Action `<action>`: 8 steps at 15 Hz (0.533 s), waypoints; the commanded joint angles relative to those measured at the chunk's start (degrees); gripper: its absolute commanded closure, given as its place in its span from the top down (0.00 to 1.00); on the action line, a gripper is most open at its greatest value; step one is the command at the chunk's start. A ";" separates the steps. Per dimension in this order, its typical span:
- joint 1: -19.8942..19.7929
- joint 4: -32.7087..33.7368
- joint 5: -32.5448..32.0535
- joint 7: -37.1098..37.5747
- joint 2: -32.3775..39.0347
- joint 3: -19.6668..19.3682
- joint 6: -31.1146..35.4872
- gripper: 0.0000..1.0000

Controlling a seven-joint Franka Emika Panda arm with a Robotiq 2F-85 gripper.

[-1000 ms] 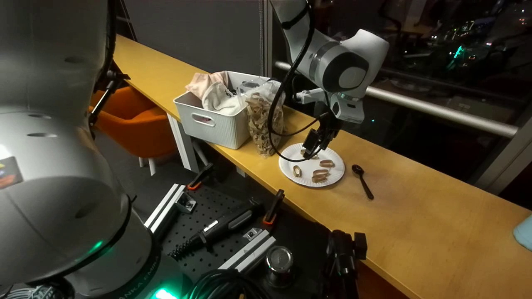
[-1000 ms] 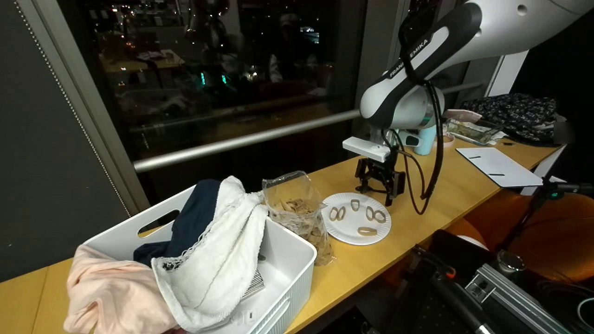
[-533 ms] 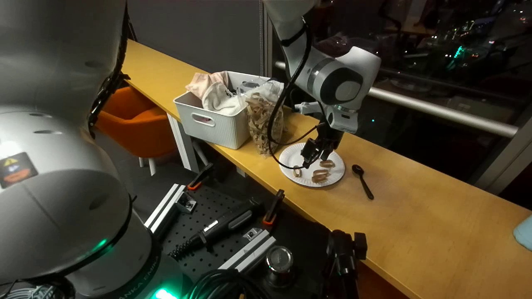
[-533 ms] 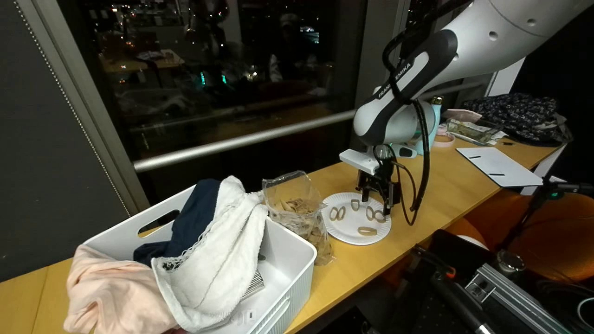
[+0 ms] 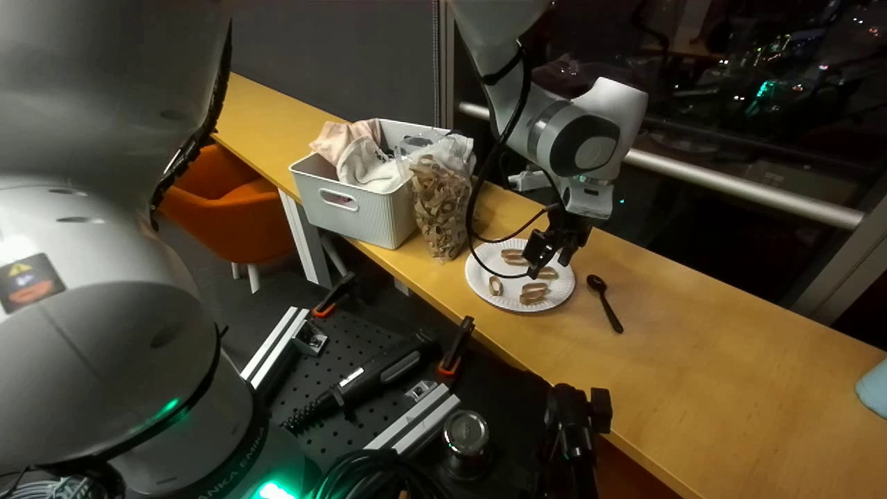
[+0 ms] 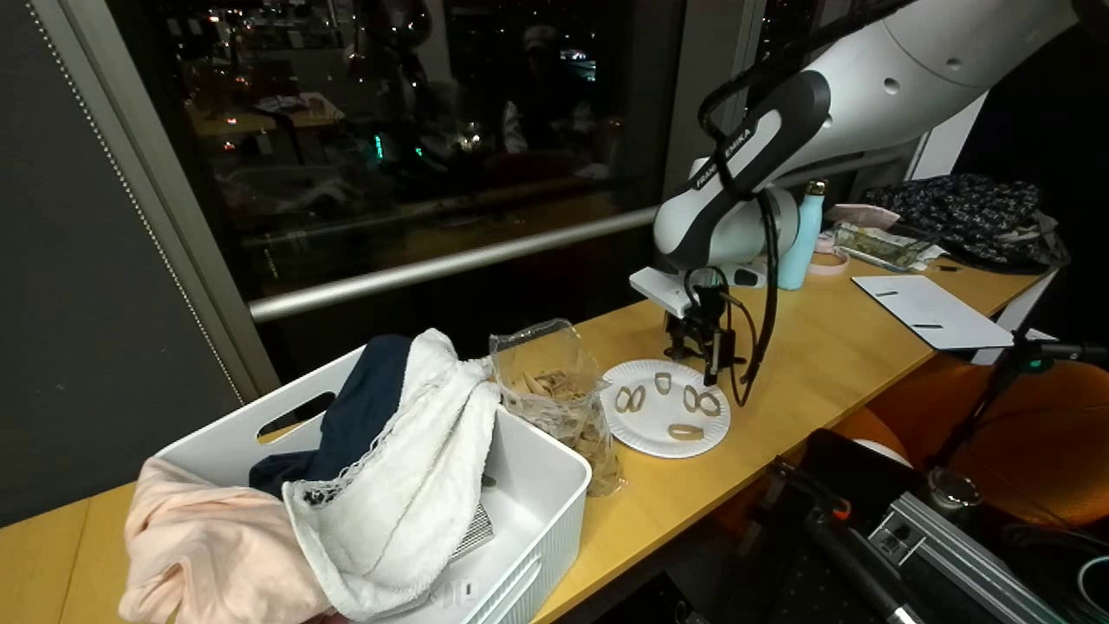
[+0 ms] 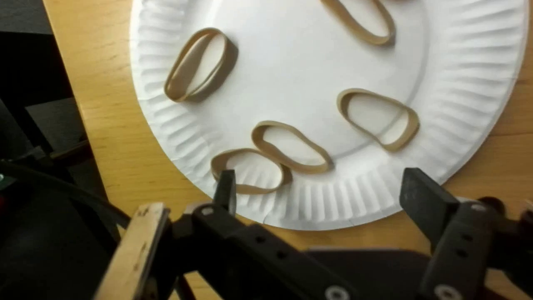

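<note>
Currently leaning over the worktop [image 5: 727, 367] with bent arm [image 6: 853, 91], pointing the wide-spread gripper [image 7: 320, 189] down near tan loops [image 7: 413, 126] on a paper plate [image 7: 287, 79].

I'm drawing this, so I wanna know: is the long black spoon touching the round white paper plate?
Apart: in an exterior view, yellow wooden tabletop shows between the long black spoon and the round white paper plate.

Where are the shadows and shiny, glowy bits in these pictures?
In the wrist view, tan bands cast brownish shadows on the white plate; in an exterior view, a green light glares at the bottom edge; in both exterior views, the metal rail gleams against the dark window.
</note>
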 commanded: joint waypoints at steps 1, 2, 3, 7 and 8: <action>2.15 3.94 -3.42 1.00 3.53 -1.81 0.92 1.00; 2.59 4.42 -4.48 1.19 4.22 -2.08 0.97 1.00; 3.10 4.63 -5.22 1.54 4.80 -2.29 0.98 1.00; 4.73 3.69 -6.78 2.73 6.01 -2.87 2.67 1.00; 5.02 3.62 -7.10 3.00 6.27 -2.99 3.22 1.00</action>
